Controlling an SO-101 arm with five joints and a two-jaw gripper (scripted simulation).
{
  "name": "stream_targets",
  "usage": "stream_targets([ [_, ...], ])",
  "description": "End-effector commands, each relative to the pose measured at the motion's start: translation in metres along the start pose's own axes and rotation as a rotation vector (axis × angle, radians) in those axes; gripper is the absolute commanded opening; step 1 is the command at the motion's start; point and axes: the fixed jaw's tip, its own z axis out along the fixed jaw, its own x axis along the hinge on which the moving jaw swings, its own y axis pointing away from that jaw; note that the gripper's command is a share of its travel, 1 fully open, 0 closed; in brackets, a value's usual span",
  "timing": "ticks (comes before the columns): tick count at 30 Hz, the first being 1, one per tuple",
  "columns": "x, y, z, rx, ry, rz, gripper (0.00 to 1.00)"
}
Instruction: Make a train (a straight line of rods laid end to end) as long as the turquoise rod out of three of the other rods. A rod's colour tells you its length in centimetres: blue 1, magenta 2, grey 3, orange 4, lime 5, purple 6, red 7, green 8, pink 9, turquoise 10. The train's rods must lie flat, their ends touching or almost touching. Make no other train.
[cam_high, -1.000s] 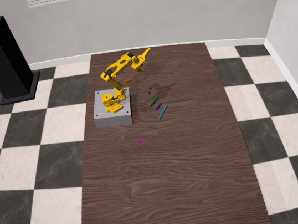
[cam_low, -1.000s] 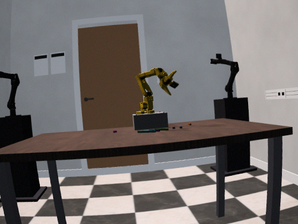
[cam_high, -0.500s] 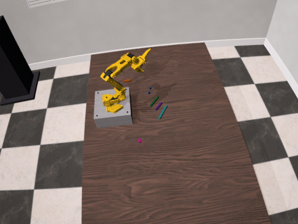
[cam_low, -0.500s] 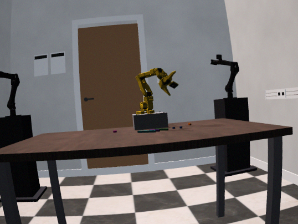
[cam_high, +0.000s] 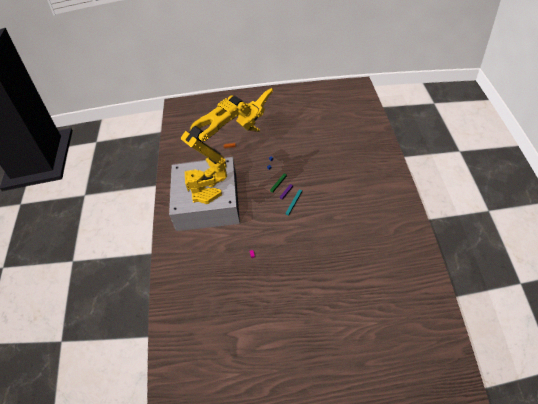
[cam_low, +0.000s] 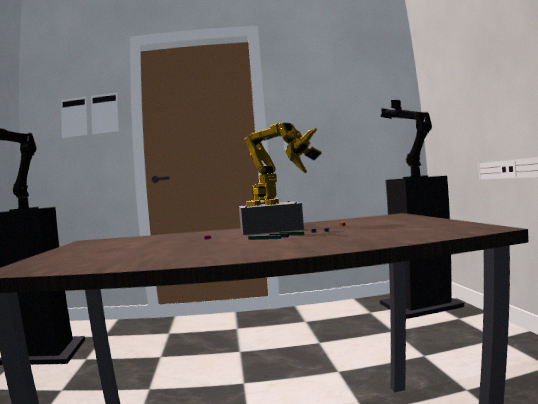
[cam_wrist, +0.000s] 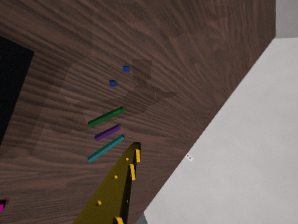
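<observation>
My yellow gripper (cam_high: 257, 112) hung high, jaws spread wide and empty, above the dark wooden table (cam_high: 320, 310); the slim turquoise rod (cam_high: 294, 202) lay flat well below it, beside purple (cam_high: 286, 191) and green rods (cam_high: 278, 182).

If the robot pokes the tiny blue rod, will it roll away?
Probably not: the blue rod looks blocky with flat sides, so it would more likely slide on the table. It is very short, so it may spin or skid, and likely weighs little.
</observation>
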Motion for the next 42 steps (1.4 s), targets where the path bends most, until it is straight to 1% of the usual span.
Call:
stream_targets([
  [1,0.003,0.007,0.0,-0.025,0.007,0.001,1.0],
  [5,0.004,0.008,0.0,-0.03,0.008,0.001,1.0],
  [6,0.002,0.003,-0.001,-0.01,0.003,0.003,1.0],
  [22,0.006,0.012,0.0,-0.043,0.014,0.04,1.0],
  [23,0.003,0.006,-0.001,-0.02,0.007,0.022,1.0],
  [27,0.002,0.007,-0.001,-0.023,0.003,0.014,1.0],
  [32,-0.008,0.012,-0.004,-0.035,-0.02,-0.033,1.0],
  [37,-0.026,0.024,-0.011,-0.06,-0.065,-0.13,1.0],
  [39,-0.026,0.024,-0.011,-0.06,-0.065,-0.13,1.0],
  [42,-0.038,0.035,-0.016,-0.08,-0.101,-0.209,1.0],
])
